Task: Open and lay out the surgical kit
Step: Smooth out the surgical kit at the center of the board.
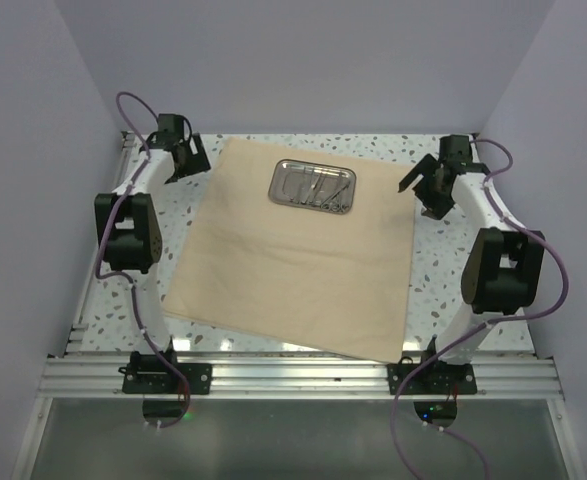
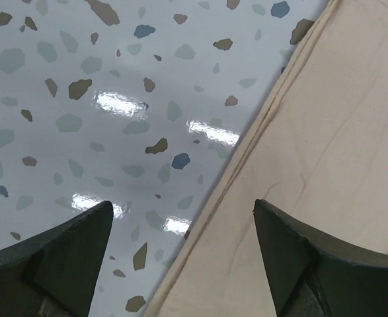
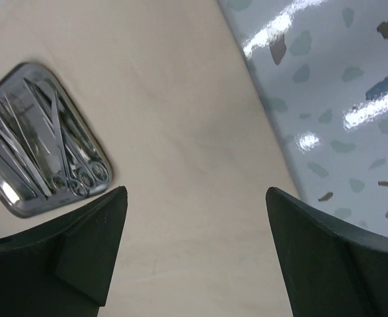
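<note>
The beige cloth wrap (image 1: 293,260) lies spread flat on the table. A shiny steel tray (image 1: 313,186) sits on its far part and holds several thin silver instruments (image 1: 315,188), some ring-handled. My left gripper (image 1: 195,158) is open and empty, hovering over the cloth's far left edge (image 2: 246,172). My right gripper (image 1: 423,185) is open and empty above the cloth's far right edge (image 3: 180,132). The tray (image 3: 38,142) with tweezers and ring-handled scissors (image 3: 68,155) shows at the left of the right wrist view.
The speckled terrazzo tabletop (image 1: 443,270) shows around the cloth, also in the left wrist view (image 2: 81,99) and right wrist view (image 3: 339,99). Lilac walls close in on three sides. An aluminium rail (image 1: 303,378) runs along the near edge.
</note>
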`<state>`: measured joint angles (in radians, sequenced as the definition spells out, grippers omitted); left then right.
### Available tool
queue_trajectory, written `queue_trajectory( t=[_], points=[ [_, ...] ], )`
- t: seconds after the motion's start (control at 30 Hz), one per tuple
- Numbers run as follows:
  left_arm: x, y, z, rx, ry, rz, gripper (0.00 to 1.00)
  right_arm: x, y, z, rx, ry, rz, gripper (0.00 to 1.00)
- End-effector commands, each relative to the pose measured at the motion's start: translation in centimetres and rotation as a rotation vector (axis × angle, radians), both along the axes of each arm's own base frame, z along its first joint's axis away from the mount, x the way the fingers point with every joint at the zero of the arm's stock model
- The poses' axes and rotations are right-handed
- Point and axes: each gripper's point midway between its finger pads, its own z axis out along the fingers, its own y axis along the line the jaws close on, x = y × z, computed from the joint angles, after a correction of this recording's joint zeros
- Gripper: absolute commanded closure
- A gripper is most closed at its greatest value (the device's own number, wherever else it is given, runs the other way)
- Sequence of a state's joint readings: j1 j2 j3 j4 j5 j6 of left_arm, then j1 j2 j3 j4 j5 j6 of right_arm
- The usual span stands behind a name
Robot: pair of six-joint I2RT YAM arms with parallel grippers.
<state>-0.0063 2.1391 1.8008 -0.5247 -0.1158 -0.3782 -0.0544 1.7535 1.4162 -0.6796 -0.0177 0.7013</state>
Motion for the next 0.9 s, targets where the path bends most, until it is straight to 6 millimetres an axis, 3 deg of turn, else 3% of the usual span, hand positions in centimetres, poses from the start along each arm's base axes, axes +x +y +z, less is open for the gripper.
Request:
queue_trajectory(
  t=[0.0,0.03,0.13,0.17,0.23,0.27,0.37,0.63,0.67,0.87],
  points=[
    [2.3,-1.5,0.7,-0.055,-0.069,-0.060,0.09,4.9,-0.7,1.5,0.030,-0.160,-0.079,0.11],
    [2.3,-1.6,0.5,-0.059,-0.066,-0.060,0.09,5.3,-1.0,0.5,0.018,-0.139,-0.086,0.11],
    [2.3,-1.7,-0.3,-0.060,-0.058,-0.071,0.09,6.9,-1.7,0.3,-0.014,-0.139,-0.090,0.11],
    [2.3,-1.7,-0.8,-0.060,-0.047,-0.070,0.09,7.1,-1.7,-1.4,-0.012,-0.093,-0.085,0.11],
    [2.0,-2.0,-1.3,-0.070,-0.030,-0.080,0.10,8.1,-1.6,-1.4,-0.012,-0.088,-0.070,0.11],
    [1.9,-2.0,-1.6,-0.074,-0.023,-0.083,0.11,8.3,-1.5,-2.7,-0.004,-0.058,-0.066,0.11],
    [1.6,-2.1,-2.8,-0.078,-0.001,-0.083,0.12,9.2,-1.4,-3.8,0.011,-0.057,-0.078,0.11],
    [1.9,-2.9,-4.7,-0.105,0.042,-0.116,0.17,8.9,-2.6,-7.4,-0.044,0.022,-0.126,0.11],
    [1.9,-2.9,-5.6,-0.107,0.060,-0.116,0.17,8.9,-2.7,-7.6,-0.050,0.024,-0.131,0.12],
    [3.0,-3.6,-6.7,-0.131,0.077,-0.130,0.22,8.3,-4.6,-8.4,-0.157,0.077,-0.159,0.12]
  ],
)
